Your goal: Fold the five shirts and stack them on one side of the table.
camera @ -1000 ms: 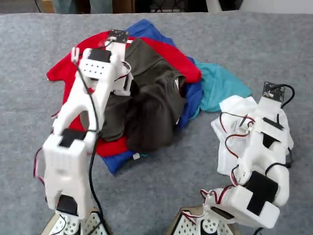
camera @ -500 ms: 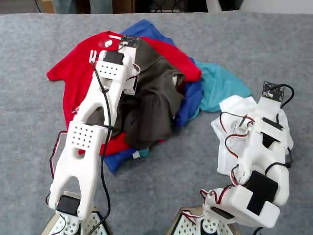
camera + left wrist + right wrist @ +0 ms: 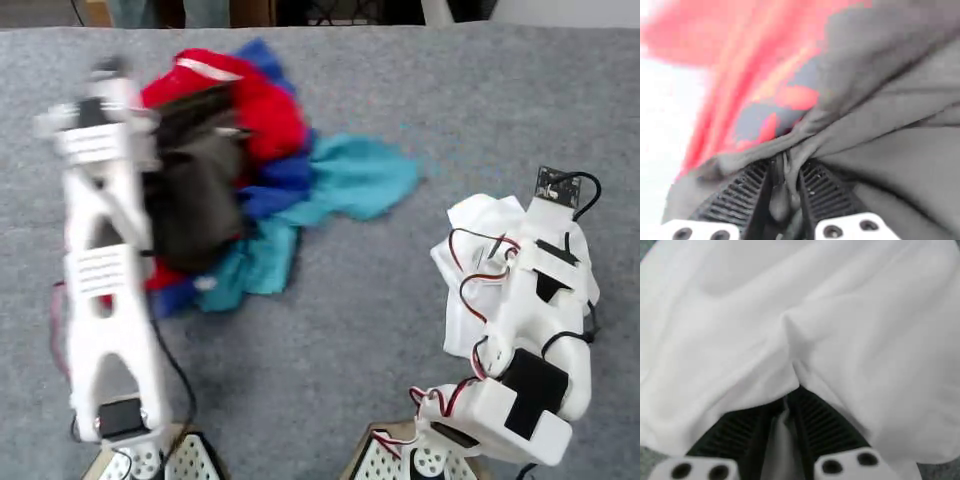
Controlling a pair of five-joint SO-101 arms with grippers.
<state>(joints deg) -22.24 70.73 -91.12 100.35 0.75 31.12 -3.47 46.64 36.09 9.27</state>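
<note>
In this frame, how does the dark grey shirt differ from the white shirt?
The dark grey shirt is bunched atop the coloured pile; the white shirt lies apart on the table. The dark grey shirt sits at the left arm, the white shirt under the right arm. Each is pinched in a shut gripper: left gripper, right gripper.

Left side of the high view: the white plastic left arm (image 3: 100, 270), with dotted vent panels, a black servo block near its base, and red and black cables trailing alongside. On the right, the white plastic right arm (image 3: 530, 310) has black rectangular patches, thin red, white and black wires, and a small dark circuit board at its top. Close in, the left gripper (image 3: 789, 162) and the right gripper (image 3: 790, 397) each show black ribbed fingers on white mounts with dark screw holes.
</note>
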